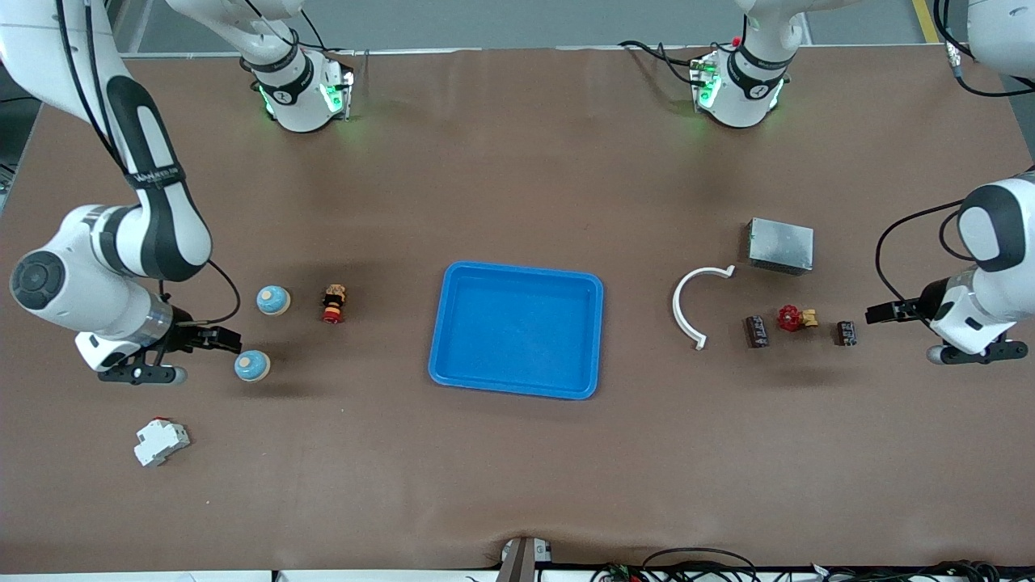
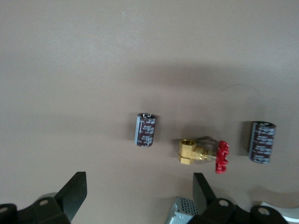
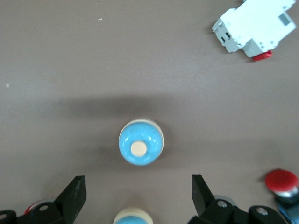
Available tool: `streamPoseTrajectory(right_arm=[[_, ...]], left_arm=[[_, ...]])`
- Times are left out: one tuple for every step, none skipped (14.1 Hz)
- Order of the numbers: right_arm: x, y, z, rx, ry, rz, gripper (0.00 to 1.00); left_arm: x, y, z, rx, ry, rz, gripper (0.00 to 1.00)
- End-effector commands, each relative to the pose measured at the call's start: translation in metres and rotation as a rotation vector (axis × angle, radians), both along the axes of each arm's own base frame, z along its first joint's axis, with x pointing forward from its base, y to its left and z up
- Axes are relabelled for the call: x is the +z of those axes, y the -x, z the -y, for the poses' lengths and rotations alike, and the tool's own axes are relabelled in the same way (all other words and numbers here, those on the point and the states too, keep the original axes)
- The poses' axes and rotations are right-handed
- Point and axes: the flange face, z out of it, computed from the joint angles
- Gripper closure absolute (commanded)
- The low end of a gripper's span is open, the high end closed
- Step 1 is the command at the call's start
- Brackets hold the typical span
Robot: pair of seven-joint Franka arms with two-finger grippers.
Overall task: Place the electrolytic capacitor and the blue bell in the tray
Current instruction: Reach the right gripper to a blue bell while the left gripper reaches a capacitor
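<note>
Jaws of the left gripper (image 2: 135,196) and right gripper (image 3: 135,196) are held wide, empty; fingertips are in view.

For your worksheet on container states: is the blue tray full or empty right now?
Empty. The tray shows only bare blue floor inside its rim.

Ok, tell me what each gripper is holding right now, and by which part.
Nothing is held. The left gripper, jaws open, hangs near a capacitor; the right gripper, jaws open, near a blue bell.
</note>
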Motion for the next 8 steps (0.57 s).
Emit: streamPoseTrajectory(right_arm=[[-0.025, 0.001, -0.006, -0.005, -0.002, 0.027, 0.0], [-0.034, 0.001, -0.009, 0.001, 0.0, 0.022, 0.0], [-0.039, 0.002, -0.009, -0.001, 0.0, 0.018, 0.0], [-0.041, 0.001, -0.011, 0.002, 0.001, 0.019, 0.0], [-0.048, 0.001, -0.01, 0.001, 0.003, 0.02, 0.0], [-0.056, 0.001, -0.009, 0.002, 0.004, 0.022, 0.0], [-0.062, 0.001, -0.01, 0.003, 0.005, 0.023, 0.0], [-0.067, 0.001, -0.01, 0.001, 0.006, 0.025, 0.0]], left_arm=[[-0.012, 0.006, -0.005, -0.045, -0.018, 0.004, 0.0], [-0.017, 0.006, -0.006, -0.046, -0.019, 0.002, 0.0], [-0.02, 0.006, -0.007, -0.051, -0.019, 0.005, 0.0], [-0.027, 0.008, -0.009, -0.05, -0.02, 0.008, 0.0], [-0.032, 0.008, -0.009, -0.054, -0.023, 0.022, 0.0], [-0.041, 0.012, -0.009, -0.054, -0.024, 0.027, 0.0], [-0.047, 0.015, -0.016, -0.044, -0.028, 0.043, 0.0], [-0.054, 0.017, -0.019, -0.039, -0.031, 0.052, 0.0]])
